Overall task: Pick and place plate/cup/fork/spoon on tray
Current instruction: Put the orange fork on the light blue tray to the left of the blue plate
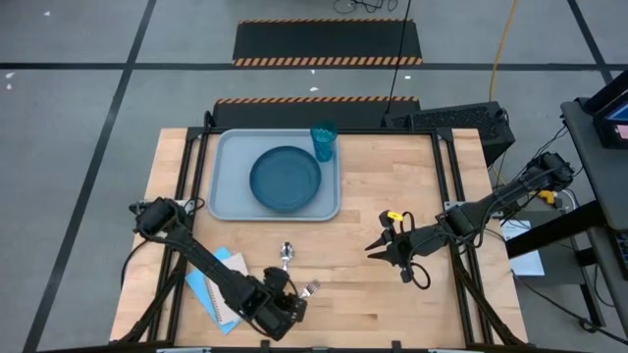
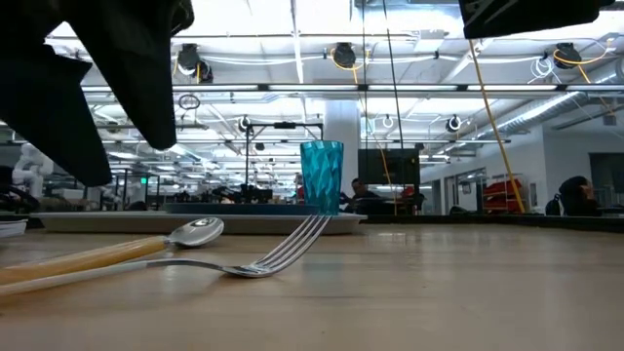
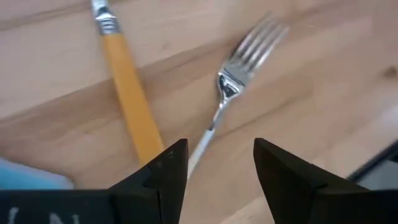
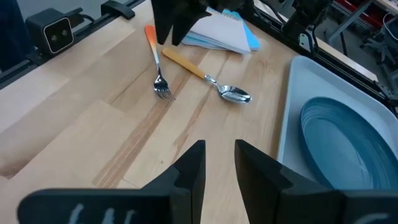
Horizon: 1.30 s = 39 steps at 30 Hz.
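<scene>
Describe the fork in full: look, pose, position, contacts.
The fork is small, with shiny silver tines and neck and a thin orange handle. It lies flat on the bare wooden table, off the tray, beside the spoon without visibly touching it. The left claw hangs open just above its handle, gripping nothing.

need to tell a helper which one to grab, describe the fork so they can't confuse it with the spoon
Start at the large light grey-blue rectangular tray on the wooden table, then look toward the table's near edge, where two utensils lie beside a blue-and-white notebook. The small fork with silver tines and thin orange handle lies below the left gripper. Unlike the neighbouring yellow-handled spoon with a shiny silver bowl, it ends in tines.
</scene>
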Tool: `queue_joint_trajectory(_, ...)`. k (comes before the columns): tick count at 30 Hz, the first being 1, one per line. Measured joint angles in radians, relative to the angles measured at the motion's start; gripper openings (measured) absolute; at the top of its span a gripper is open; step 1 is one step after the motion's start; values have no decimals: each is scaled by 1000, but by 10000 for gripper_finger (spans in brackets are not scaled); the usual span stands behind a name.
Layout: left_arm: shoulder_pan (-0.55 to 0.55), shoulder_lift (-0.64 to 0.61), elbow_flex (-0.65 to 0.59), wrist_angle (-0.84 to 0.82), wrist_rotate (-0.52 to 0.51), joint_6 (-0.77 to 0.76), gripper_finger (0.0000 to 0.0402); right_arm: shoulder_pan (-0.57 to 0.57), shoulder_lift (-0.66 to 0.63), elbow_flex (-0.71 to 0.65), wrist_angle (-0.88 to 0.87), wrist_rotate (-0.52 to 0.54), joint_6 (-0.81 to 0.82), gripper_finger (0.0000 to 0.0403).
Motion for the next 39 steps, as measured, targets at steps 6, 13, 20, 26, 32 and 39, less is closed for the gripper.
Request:
queue_joint_trajectory(6, 5, 1, 0, 176, -145, 242, 170, 0, 0, 0, 0, 0, 44, 80)
queue_joint_trajectory(13, 26, 22, 48, 365, -202, 532, 168, 0, 0, 0, -1, 2, 56, 80)
queue_joint_trajectory(20, 33, 54, 168, 288, -276, 683, 168, -1, 0, -1, -20, 6, 55, 80)
queue_joint_trajectory(26, 22, 93, 209, 196, -288, 681, 168, -7, 0, -29, -18, 62, 59, 80)
queue_joint_trajectory(32, 13, 170, 299, 205, -255, 714, 168, -8, 0, -78, 21, 111, 65, 80)
queue_joint_trajectory(39, 1, 235, 348, 64, -224, 682, 168, -8, 0, -83, 49, 110, 150, 80)
